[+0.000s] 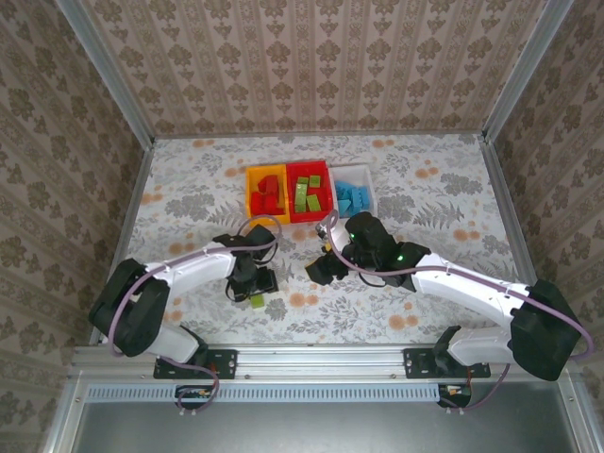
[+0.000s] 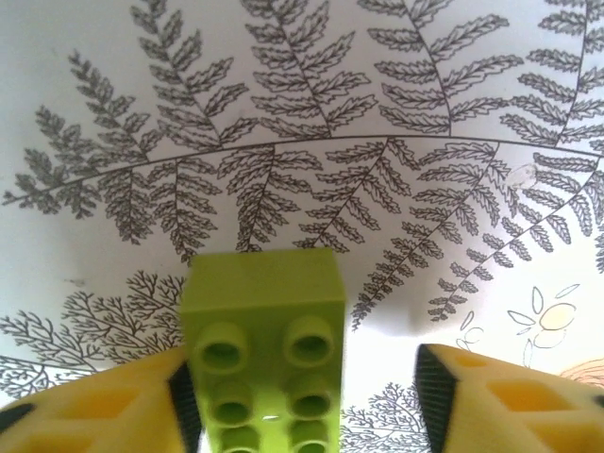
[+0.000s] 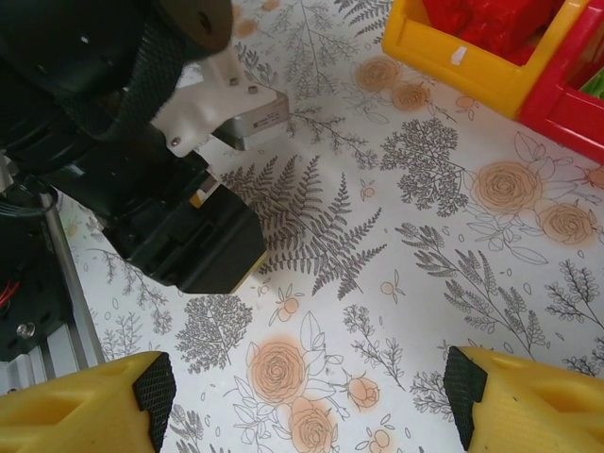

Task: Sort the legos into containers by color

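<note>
One lime green lego (image 2: pixel 264 349) lies on the floral tablecloth between the jaws of my left gripper (image 2: pixel 307 401). It rests against the left pad (image 2: pixel 186 408), with a clear gap to the right pad (image 2: pixel 432 389), so the gripper is open. From above, that lego (image 1: pixel 257 301) lies just below my left gripper (image 1: pixel 253 283). My right gripper (image 3: pixel 310 389) hangs open over bare cloth, empty, near the table's middle (image 1: pixel 323 268). The yellow-orange bin (image 1: pixel 252 193) holds red legos, the red bin (image 1: pixel 310 216) holds green ones, and the white bin (image 1: pixel 368 193) holds blue ones.
The three bins stand side by side at the back centre. In the right wrist view the left arm's black gripper body (image 3: pixel 179 226) sits close on the left, with the yellow-orange bin (image 3: pixel 472 71) and the red bin (image 3: pixel 566 118) at the top right.
</note>
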You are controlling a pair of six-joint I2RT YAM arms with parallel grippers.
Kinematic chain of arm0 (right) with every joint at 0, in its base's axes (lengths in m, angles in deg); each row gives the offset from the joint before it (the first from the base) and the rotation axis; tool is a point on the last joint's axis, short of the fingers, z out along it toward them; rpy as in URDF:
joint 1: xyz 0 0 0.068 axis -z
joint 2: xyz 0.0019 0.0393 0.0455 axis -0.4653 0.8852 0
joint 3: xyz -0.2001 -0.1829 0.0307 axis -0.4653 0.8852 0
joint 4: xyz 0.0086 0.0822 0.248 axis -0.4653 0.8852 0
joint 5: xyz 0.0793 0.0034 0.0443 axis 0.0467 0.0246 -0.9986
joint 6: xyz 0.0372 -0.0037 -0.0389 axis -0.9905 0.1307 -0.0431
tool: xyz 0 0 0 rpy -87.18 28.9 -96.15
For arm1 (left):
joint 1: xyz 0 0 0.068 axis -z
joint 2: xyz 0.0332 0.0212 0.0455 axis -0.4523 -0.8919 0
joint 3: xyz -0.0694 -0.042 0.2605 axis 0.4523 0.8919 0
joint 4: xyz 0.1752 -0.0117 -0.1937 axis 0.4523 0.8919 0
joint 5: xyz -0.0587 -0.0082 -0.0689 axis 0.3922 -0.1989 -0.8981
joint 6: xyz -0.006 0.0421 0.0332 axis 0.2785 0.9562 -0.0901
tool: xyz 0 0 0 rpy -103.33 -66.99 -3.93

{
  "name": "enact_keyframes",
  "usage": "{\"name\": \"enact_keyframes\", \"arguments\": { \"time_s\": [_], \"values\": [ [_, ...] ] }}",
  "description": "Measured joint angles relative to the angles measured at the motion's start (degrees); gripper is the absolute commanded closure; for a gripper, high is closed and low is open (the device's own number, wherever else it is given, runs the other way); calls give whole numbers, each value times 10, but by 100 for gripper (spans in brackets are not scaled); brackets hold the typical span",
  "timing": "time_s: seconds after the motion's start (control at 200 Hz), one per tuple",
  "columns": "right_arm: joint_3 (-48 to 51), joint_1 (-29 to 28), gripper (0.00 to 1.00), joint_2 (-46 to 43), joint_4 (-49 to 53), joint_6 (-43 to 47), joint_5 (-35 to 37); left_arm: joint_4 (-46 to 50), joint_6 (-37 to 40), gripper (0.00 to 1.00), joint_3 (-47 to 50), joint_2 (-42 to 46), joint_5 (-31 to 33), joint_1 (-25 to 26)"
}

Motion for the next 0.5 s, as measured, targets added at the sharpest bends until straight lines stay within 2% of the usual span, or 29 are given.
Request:
{"name": "enact_keyframes", "arguments": {
  "time_s": [0.285, 0.5],
  "values": [
    [30, 0, 23, -17, -39, -22, -62, 11, -17, 78, -13, -21, 30, 5],
    [44, 24, 23, -63, -71, -59, -69, 44, -11, 81, -76, -27, 62, 22]
  ]
}}
